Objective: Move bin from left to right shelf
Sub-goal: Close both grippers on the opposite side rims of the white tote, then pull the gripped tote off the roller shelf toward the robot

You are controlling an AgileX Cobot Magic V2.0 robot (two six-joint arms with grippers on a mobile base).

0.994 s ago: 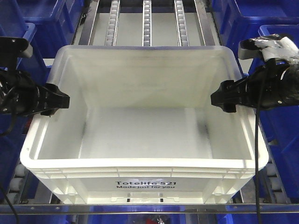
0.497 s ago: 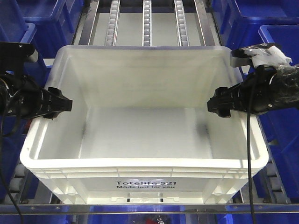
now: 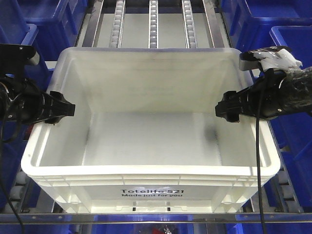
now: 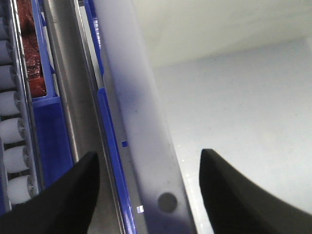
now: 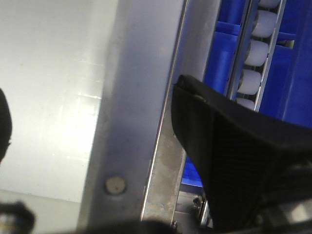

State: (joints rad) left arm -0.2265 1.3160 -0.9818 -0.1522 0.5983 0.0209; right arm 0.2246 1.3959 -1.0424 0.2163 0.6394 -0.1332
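Observation:
A large white translucent bin [image 3: 146, 171], empty, sits on the roller shelf and fills the middle of the front view. My left gripper [image 3: 62, 110] is open at the bin's left rim. In the left wrist view that gripper [image 4: 148, 163] straddles the rim [image 4: 136, 117], one finger outside and one over the bin's inside, with gaps on both sides. My right gripper [image 3: 228, 108] is open at the right rim. In the right wrist view the rim [image 5: 131, 87] lies between its fingers [image 5: 229, 141], and I cannot tell whether they touch it.
Blue bins [image 3: 292, 44] stand on both sides of the white bin and along the front edge. Roller tracks [image 3: 153, 24] and metal rails run away behind it. A metal side rail [image 4: 68, 97] and white rollers [image 5: 258, 53] lie just outside each rim.
Both grippers have dropped slightly and moved a little inward over the bin's side rims. The bin has not moved.

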